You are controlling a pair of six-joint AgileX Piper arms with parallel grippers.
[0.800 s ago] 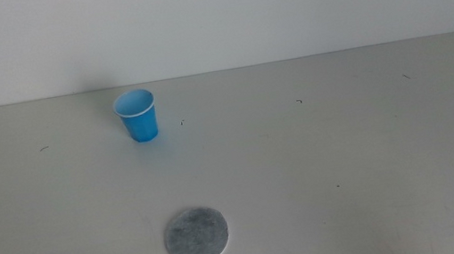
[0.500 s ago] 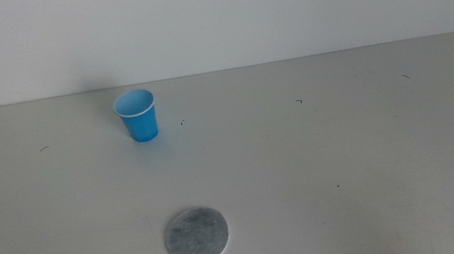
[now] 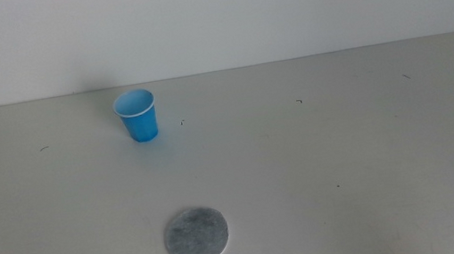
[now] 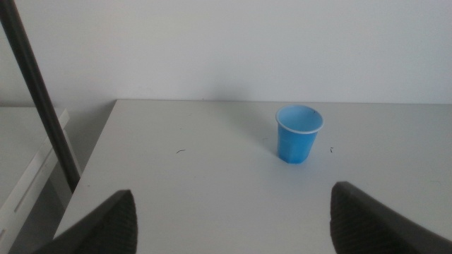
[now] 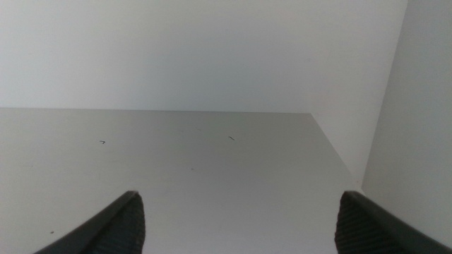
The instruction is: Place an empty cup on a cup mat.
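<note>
**Cup untouched, nothing placed so far**

The cup (image 3: 137,114) stands upright on the bench (image 3: 347,145), toward the far wall, and looks empty from the left wrist view. The cup mat (image 3: 196,236) lies flat well apart from the cup, on the near side of it and a little to its right. Nothing rests on the mat, so I judge that the whole job is left: reach the cup, grasp it, carry it to the mat and set it down.

The left gripper (image 4: 229,212) faces the cup from a distance, its two dark jaws spread wide with nothing between them. The right gripper (image 5: 236,219) is likewise spread and empty, looking over bare bench away from the cup, with neither cup nor mat in its sight.

In the middle view neither arm can be made out properly; only a dark smudge at the left edge, level with the cup, hints at the left arm. The mat is out of both wrist views, and only the tips of each jaw show, so the rest of each gripper is cut off.
</note>
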